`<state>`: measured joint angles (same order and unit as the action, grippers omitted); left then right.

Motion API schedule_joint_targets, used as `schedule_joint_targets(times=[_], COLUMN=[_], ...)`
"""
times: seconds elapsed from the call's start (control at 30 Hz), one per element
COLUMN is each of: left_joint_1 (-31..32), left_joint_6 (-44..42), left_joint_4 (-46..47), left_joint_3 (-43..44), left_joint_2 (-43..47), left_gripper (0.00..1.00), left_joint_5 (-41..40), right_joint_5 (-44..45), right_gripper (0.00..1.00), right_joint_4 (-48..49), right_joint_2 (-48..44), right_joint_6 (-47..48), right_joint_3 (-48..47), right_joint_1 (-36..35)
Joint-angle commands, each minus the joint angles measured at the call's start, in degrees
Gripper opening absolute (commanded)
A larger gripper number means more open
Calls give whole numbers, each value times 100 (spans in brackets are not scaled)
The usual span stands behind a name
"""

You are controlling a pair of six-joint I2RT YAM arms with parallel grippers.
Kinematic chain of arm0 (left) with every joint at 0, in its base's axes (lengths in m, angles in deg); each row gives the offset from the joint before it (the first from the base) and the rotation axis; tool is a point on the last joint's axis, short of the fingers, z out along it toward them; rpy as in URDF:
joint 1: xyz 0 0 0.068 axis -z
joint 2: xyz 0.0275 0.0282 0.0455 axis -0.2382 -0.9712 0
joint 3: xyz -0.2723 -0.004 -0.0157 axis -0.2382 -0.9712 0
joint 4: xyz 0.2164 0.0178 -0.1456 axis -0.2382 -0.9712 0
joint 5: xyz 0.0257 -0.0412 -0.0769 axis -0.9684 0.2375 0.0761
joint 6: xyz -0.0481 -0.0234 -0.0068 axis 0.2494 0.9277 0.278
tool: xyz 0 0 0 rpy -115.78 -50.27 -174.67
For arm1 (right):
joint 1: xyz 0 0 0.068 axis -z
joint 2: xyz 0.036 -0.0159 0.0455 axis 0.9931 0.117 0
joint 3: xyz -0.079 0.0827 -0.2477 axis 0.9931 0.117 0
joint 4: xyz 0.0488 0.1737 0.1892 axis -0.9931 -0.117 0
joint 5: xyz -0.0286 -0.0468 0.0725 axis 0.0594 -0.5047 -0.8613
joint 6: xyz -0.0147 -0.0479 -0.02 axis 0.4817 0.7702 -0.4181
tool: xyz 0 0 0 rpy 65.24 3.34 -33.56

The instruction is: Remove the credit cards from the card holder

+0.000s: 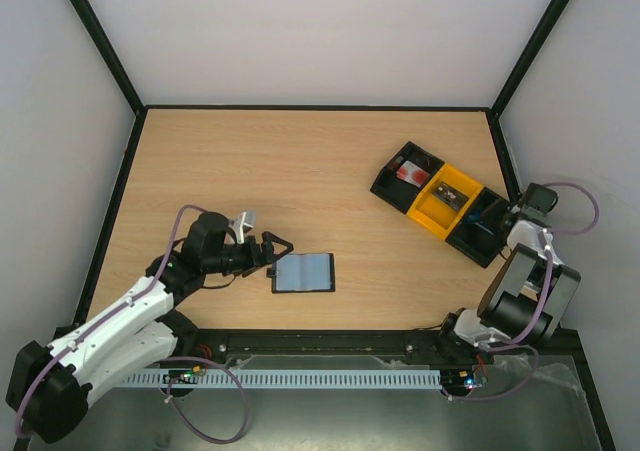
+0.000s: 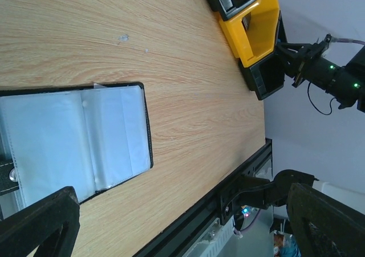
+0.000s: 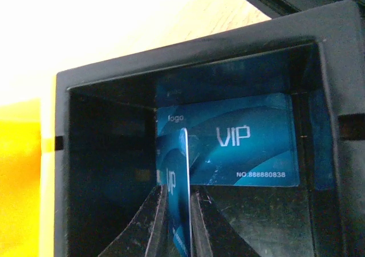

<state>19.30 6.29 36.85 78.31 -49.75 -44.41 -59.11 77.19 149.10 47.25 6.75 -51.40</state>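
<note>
The black card holder lies open on the table, its pale blue-grey sleeves facing up; it also shows in the left wrist view. My left gripper is open at the holder's left edge, its jaws spread wide and empty. My right gripper reaches into the right black compartment of the tray. It is shut on a blue credit card marked VIP, held edge-on and upright. A second blue VIP card lies in the same compartment behind it.
The black-and-yellow three-compartment tray stands at the back right. A red-and-white object is in its left compartment and a small dark item in the yellow middle one. Black rails edge the table.
</note>
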Motion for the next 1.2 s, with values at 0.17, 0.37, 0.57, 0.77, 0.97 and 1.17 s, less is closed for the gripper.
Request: schedule_joint_targets(times=[0.17,0.37,0.57,0.77,0.97,1.17], left_joint_1=[-33,-35,-87,-236,-447,-521], left_joint_6=[-138,-185,-375,-612,-796,-914], left_joint_4=[36,39,-82,-133,-91,544], left_joint_3=[68,20,10,22,-85,-299], left_joint_2=[-223,-234,-394,-821,-1244,-1780], left_gripper=[100,100,100,100,100,100], left_joint_5=[7,44,-178,-460,-989,-554], right_joint_5=[611,861,1294,1297,917,852], right_gripper=[27,36,39,39,39,39], right_joint_4=[-178,-294,-389,-526,-693,-975], right_joint_2=[226,99,-167,-499,-1027,-1512], right_joint_6=[-477,-717,-970,-1223,-1234,-1104], right_joint_3=[-375,-560,-583,-782,-818,-803], right_joint_1=[13,-15,-60,-704,-1254,-1980])
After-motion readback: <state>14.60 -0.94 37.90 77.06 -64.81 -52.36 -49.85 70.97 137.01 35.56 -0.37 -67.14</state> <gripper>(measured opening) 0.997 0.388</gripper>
